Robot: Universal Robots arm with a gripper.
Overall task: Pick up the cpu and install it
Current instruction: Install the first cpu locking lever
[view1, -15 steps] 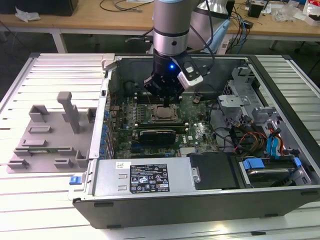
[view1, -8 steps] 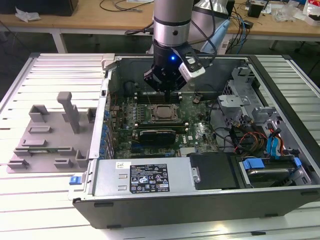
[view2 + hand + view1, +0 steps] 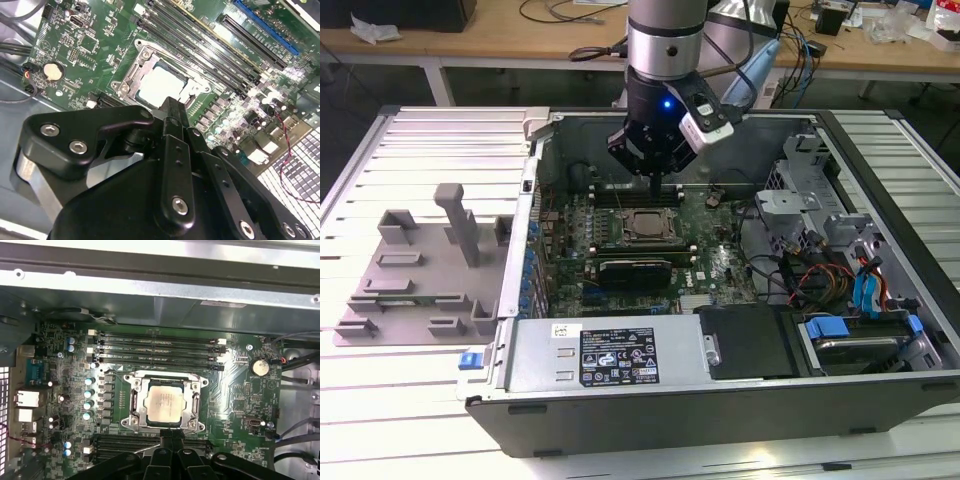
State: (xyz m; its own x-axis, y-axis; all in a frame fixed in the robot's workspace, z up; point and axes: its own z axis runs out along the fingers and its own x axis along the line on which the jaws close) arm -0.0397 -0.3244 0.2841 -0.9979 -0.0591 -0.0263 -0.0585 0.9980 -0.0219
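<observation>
Nearest in the exterior view, the open computer case (image 3: 720, 415) lies on its side on a white slatted table (image 3: 380, 400), with its dark sheet-metal wall toward the camera. Just inside sit a boxy silver power supply (image 3: 610, 355) and, toward the exterior view's right, a drive bay (image 3: 850, 335) with blue plastic tabs. On the exterior view's left, a grey moulded plastic fixture (image 3: 420, 270) rests on the slats.

Farther in, the green motherboard (image 3: 720, 265) lies flat, studded with small components. The cpu (image 3: 165, 404), a flat square with a matte silvery top, sits in the metal-framed socket (image 3: 136, 400), and nothing grips it. The black end effector (image 3: 655, 180) hangs over the socket's edge, close to the cpu. Its 2 slim fingers (image 3: 167, 436) are pressed together with nothing between them.

Beyond the socket run 4 long black memory slots (image 3: 155, 347), and a round coin battery (image 3: 258, 367) shines nearby. At the back stands a wooden table (image 3: 470, 45) strewn with cables.
</observation>
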